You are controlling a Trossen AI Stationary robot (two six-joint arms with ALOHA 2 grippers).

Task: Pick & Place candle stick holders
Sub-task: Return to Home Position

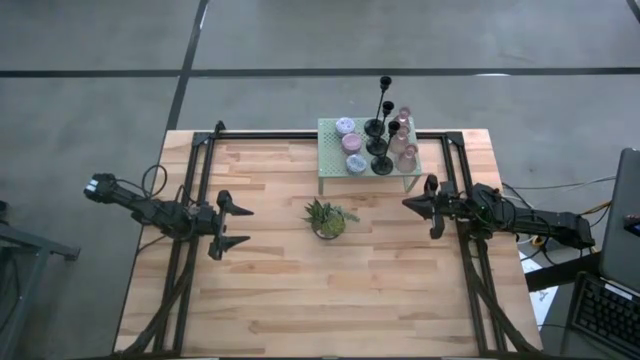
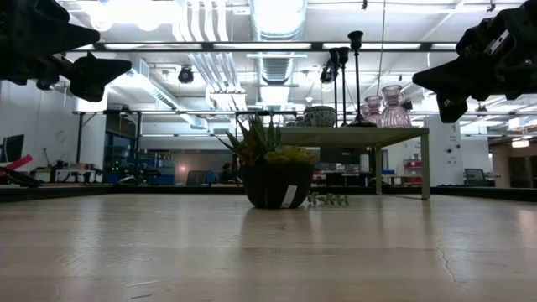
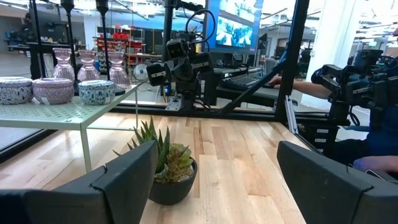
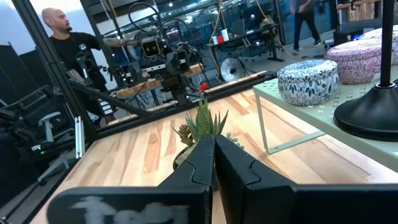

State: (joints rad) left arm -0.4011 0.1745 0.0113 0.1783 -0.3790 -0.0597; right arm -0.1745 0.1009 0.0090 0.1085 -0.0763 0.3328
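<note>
Three slim black candlesticks point(image 1: 380, 128) stand upright on their round bases on the pale green mesh rack point(image 1: 330, 150) at the table's far side. Beside them on the rack stand a lilac point(image 1: 345, 126), a pink point(image 1: 352, 143) and a blue point(image 1: 356, 163) round holder, and three pink glass holders point(image 1: 402, 140). My left gripper point(image 1: 238, 225) hovers open and empty above the table's left part, facing the plant. My right gripper point(image 1: 406, 203) hovers shut and empty just near of the rack's right end. The right wrist view shows the blue holder point(image 4: 308, 81) and a candlestick base point(image 4: 373, 115).
A small spiky green plant in a dark pot point(image 1: 327, 218) stands mid-table between my two grippers, just near of the rack. Black frame rails point(image 1: 190, 260) run along both table sides. Bare wood lies toward the near edge. People point(image 4: 62, 37) are in the room beyond the table.
</note>
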